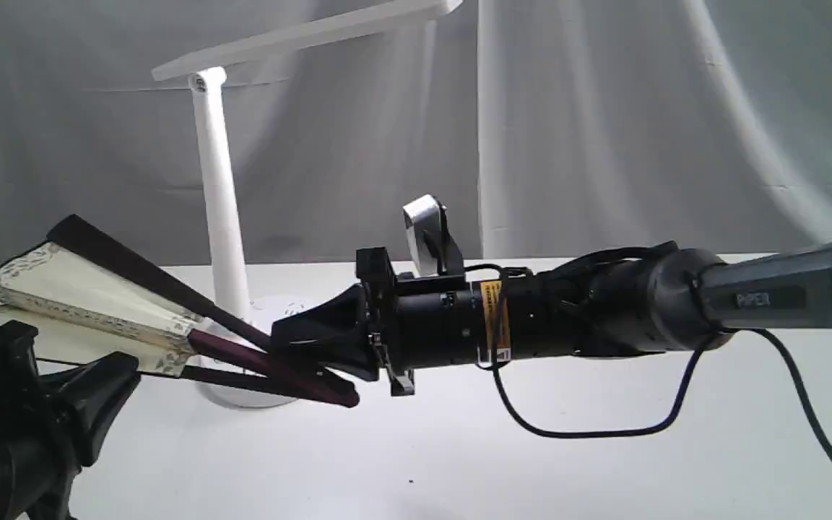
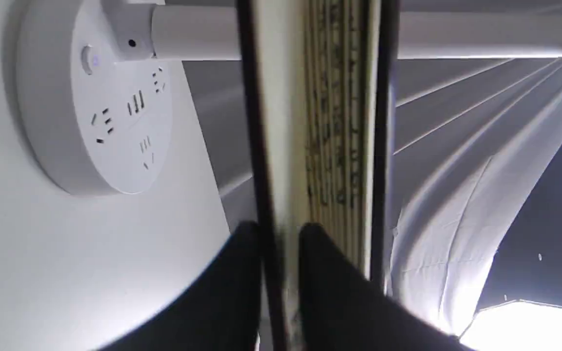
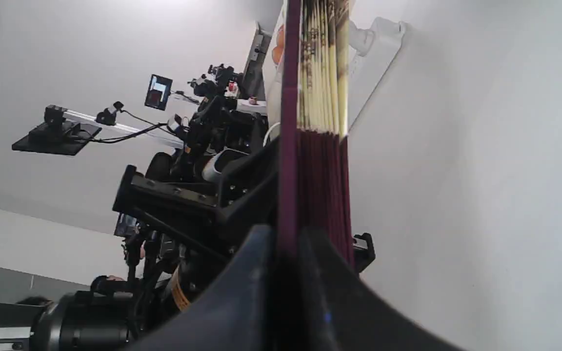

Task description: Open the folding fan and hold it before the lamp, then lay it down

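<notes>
- **Nearest, 8 o'clock:** left gripper, fingers straddling one outer guard of the fan near the leaf end. Cannot tell whether they pinch it or sit slack.
- **Fan:** only a narrow wedge, in the air above the table, leaf pointing to 9–10 o'clock.
- **Mid-scene:** right gripper clamped on the rib end.
- **Behind, 11 o'clock:** lamp, post close behind the upper guard.
- **Risks:**
  - A slack left hold lets the guard slip, so the pleats close up.
  - A hard pull tears the paper.
  - A swinging guard knocks the post.
</notes>
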